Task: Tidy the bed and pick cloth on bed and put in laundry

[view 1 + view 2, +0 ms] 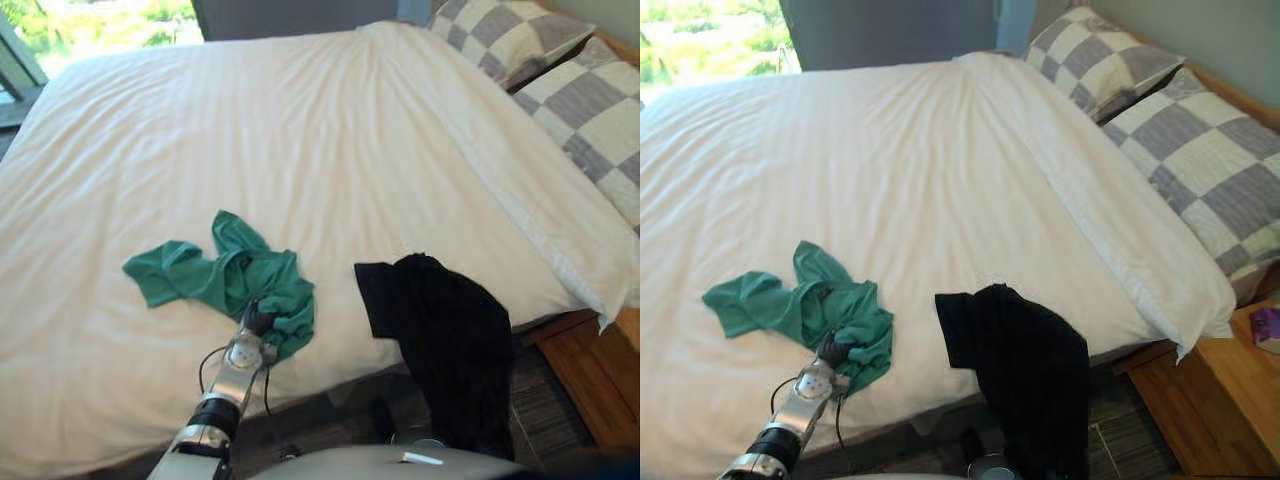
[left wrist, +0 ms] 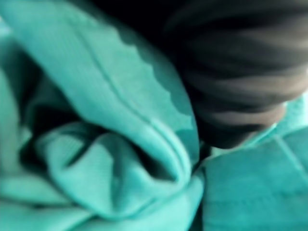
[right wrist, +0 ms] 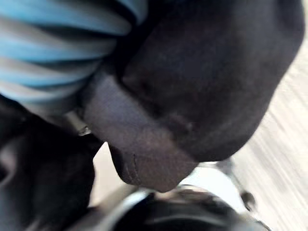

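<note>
low centre, the black cloth [image 1: 445,340] drapes off the bed [image 1: 300,130] edge and over your right hand [image 3: 43,53]; you cannot tell its grip. further up, lower left, your left hand [image 1: 258,318] is buried in the green cloth [image 1: 225,270], grip hidden too. it's light and limp: bunch a thick fold.

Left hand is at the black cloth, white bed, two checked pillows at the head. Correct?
Not quite. The left hand is at the green cloth, not the black cloth; the left eye view shows it. The black one hangs over the near edge of the white bed, further right. The two checked pillows are at the head, as you say.
</note>
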